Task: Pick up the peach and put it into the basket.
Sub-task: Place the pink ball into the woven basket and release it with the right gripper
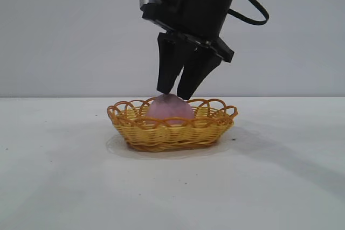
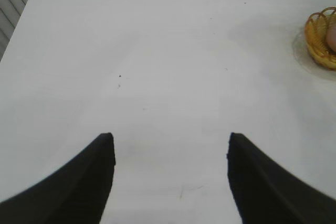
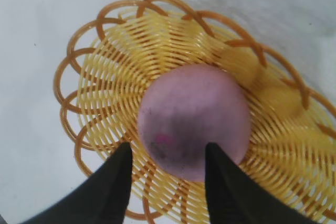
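The dusty pink peach (image 1: 170, 109) lies in the middle of the yellow wicker basket (image 1: 172, 133), its top rising above the looped orange rim. My right gripper (image 1: 174, 94) hangs straight over it, black fingertips just at the peach's top. In the right wrist view the peach (image 3: 194, 114) rests on the basket's woven floor (image 3: 105, 77), and the right gripper (image 3: 168, 153) has its fingers parted, open and gripping nothing. My left gripper (image 2: 170, 145) stands open over bare table, far from the basket (image 2: 317, 43), where a sliver of the peach (image 2: 332, 38) shows at that view's edge.
The white table (image 1: 64, 176) stretches flat around the basket on all sides. A plain grey wall (image 1: 64, 30) stands behind. The right arm's cables (image 1: 253, 9) loop above the basket.
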Motion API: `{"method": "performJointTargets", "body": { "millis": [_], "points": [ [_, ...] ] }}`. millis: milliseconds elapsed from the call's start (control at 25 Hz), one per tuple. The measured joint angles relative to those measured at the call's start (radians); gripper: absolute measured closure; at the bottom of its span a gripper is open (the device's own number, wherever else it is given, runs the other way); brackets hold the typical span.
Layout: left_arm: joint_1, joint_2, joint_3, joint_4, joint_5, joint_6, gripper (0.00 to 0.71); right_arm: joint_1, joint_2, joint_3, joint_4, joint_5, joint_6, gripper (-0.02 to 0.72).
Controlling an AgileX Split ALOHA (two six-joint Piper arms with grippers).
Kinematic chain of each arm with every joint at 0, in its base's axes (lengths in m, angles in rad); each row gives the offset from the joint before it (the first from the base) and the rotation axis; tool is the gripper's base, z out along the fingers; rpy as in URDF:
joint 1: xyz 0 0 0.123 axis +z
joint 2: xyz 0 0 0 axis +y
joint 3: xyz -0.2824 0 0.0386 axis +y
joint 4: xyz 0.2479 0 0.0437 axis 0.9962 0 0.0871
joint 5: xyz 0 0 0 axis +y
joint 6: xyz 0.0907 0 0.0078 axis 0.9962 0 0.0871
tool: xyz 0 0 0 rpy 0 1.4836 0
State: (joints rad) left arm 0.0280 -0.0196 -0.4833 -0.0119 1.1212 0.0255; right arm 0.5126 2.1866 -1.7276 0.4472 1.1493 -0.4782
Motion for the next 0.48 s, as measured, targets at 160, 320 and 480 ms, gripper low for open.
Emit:
{"method": "performJointTargets", "body": {
  "millis": [160,320,480],
  "points": [
    [0.0,0.0,0.0,0.0,0.0,0.0,0.301,-0.018,-0.004,0.0,0.0,0.003,0.0,0.446],
    [0.0,0.0,0.0,0.0,0.0,0.0,0.301,-0.071,-0.047,0.0,-0.001,0.0,0.0,0.415],
    [0.0,0.0,0.0,0.0,0.0,0.0,0.301,-0.147,-0.093,0.0,-0.012,-0.007,0.0,0.392]
  ]
}}
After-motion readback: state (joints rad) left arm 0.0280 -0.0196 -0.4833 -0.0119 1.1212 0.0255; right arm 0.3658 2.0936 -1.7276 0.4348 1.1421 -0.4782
